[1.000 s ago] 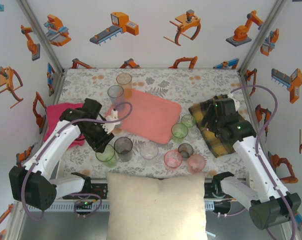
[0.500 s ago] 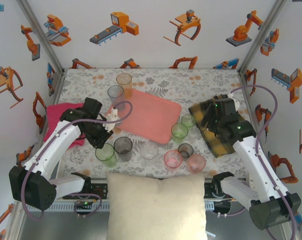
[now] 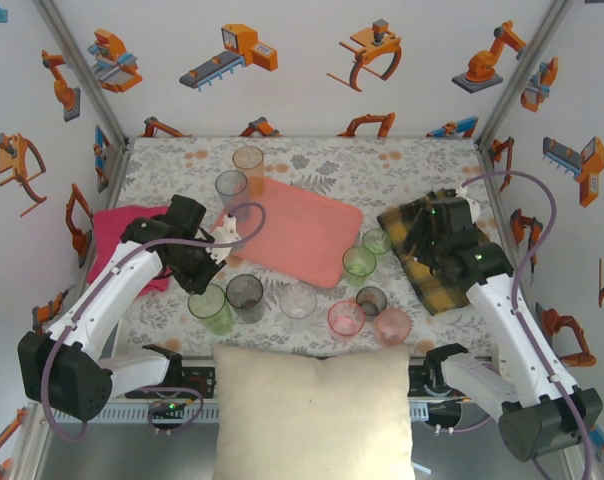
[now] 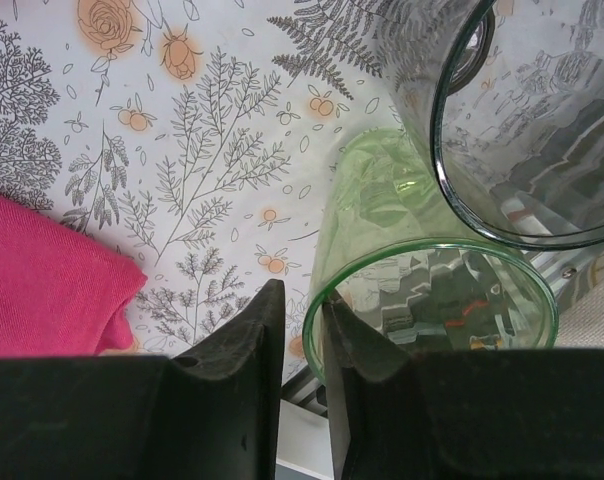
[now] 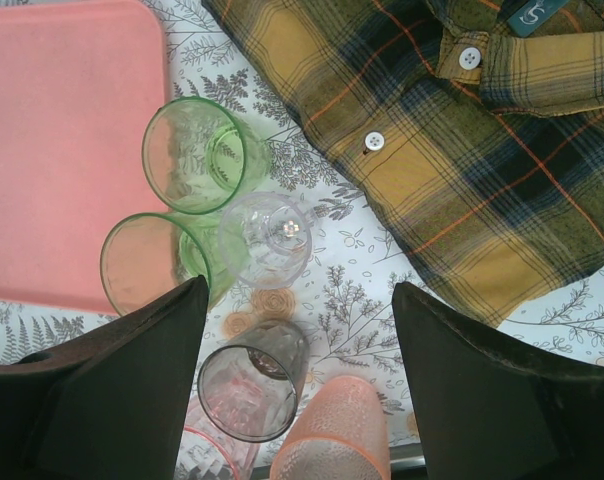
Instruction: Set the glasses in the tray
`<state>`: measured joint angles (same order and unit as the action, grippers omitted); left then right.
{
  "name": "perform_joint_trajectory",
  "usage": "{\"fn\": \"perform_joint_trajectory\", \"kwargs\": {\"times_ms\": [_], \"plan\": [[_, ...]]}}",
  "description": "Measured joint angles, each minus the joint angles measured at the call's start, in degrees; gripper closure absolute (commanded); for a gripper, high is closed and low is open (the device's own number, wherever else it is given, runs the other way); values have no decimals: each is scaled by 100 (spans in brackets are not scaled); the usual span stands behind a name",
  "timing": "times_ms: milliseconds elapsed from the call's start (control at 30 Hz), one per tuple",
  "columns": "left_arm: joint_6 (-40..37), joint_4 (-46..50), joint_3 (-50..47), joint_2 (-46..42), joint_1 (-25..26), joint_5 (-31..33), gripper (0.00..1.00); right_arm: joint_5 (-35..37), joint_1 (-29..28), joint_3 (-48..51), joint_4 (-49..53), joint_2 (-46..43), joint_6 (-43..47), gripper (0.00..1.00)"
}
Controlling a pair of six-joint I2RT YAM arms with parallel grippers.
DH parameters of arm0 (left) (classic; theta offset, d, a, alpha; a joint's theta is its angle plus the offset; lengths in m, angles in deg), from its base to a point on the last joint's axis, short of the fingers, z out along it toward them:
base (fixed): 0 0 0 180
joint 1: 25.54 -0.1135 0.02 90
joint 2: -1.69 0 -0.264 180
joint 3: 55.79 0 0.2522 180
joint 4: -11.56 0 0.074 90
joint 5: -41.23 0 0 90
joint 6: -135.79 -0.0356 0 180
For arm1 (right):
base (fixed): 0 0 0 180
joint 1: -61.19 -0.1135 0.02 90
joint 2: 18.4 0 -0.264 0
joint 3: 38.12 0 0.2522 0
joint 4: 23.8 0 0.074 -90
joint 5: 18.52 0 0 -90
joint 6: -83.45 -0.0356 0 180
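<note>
Because the left gripper pinches only the thin rim wall of the green tumbler, one finger inside and one outside, the light cup could tilt or slip free on lifting. It could also knock the smoky grey tumbler just beside it. Both stand off the tray, just past its near-left corner. The right gripper hangs wide open, holding nothing, over the plaid shirt beyond the tray's right edge. Since a second ago, the left jaws have narrowed onto the rim and the green tumbler has shifted slightly away from the tray.
</note>
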<state>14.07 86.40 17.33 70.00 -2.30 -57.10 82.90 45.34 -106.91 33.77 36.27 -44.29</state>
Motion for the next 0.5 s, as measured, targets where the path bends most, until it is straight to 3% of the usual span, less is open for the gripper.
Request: {"fn": "perform_joint_trajectory", "kwargs": {"times_ms": [67,500], "plan": [[4,-2,0,0,2,11,85,0,0,17,-17,0,0,32],[20,52,116,-37,4,140,94,0,0,33,-83,0,0,32]]}}
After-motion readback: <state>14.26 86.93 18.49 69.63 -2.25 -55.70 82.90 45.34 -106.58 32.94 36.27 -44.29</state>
